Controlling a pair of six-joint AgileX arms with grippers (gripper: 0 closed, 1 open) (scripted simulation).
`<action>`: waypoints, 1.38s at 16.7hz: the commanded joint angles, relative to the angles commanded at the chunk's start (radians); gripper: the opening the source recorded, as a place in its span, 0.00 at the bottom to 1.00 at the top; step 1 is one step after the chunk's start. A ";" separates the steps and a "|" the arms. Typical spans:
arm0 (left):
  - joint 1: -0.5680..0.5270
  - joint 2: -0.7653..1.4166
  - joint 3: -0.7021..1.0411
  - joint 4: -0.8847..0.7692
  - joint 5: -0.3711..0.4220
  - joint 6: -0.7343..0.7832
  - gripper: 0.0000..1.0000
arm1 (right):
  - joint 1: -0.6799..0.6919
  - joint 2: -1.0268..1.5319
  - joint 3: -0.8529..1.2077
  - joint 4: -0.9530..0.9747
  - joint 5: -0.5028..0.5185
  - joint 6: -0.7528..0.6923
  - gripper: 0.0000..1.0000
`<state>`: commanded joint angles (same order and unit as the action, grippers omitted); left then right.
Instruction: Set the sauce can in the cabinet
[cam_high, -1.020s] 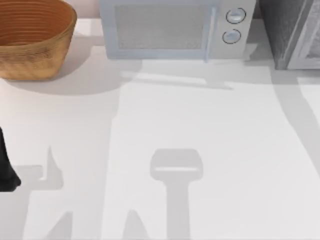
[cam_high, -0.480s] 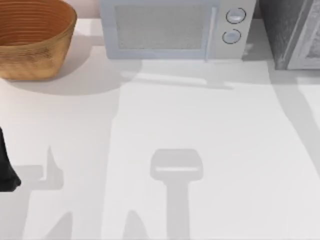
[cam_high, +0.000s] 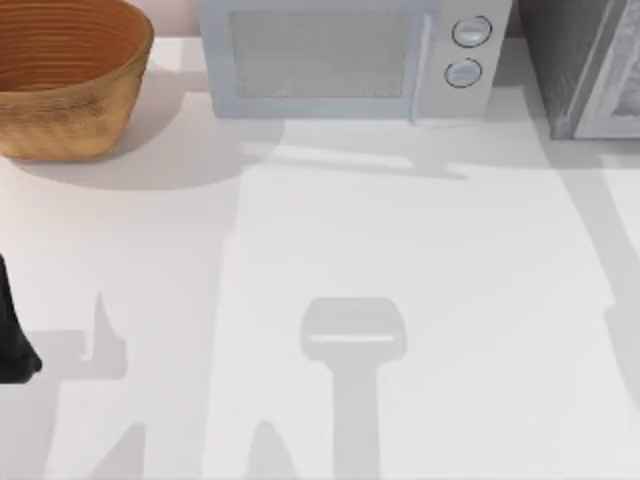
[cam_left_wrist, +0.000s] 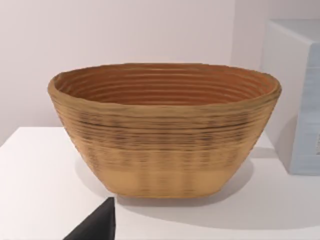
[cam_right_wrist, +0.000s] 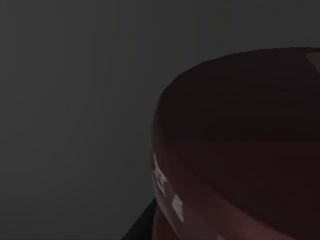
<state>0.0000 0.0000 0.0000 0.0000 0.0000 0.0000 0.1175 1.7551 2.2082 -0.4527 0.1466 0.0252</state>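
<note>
The cabinet (cam_high: 575, 60), a dark grey speckled box with a paler door panel (cam_high: 622, 85), stands at the table's back right corner. The right wrist view is dark; a dark maroon round top, the sauce can (cam_right_wrist: 250, 130), sits very close to that camera against a dim grey background. My left arm (cam_high: 12, 335) is parked at the left edge of the table, and a dark tip of its gripper (cam_left_wrist: 97, 225) shows in the left wrist view.
A woven brown basket (cam_high: 60, 85) stands at the back left, seen close in the left wrist view as the basket (cam_left_wrist: 165, 135). A light silver-blue microwave (cam_high: 345, 55) with two round knobs stands at the back middle. Arm shadows fall across the white table (cam_high: 400, 230).
The shadows on the right side of the table have slid toward the right edge, and the small one by the microwave's right corner has gone. The left arm has not moved.
</note>
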 joint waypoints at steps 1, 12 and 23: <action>0.000 0.000 0.000 0.000 0.000 0.000 1.00 | -0.006 0.037 0.030 0.006 -0.007 -0.001 0.00; 0.000 0.000 0.000 0.000 0.000 0.000 1.00 | -0.014 0.112 0.088 0.017 -0.023 -0.007 0.30; 0.000 0.000 0.000 0.000 0.000 0.000 1.00 | -0.014 0.112 0.088 0.017 -0.023 -0.007 1.00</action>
<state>0.0000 0.0000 0.0000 0.0000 0.0000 0.0000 0.1030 1.8670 2.2966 -0.4361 0.1235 0.0180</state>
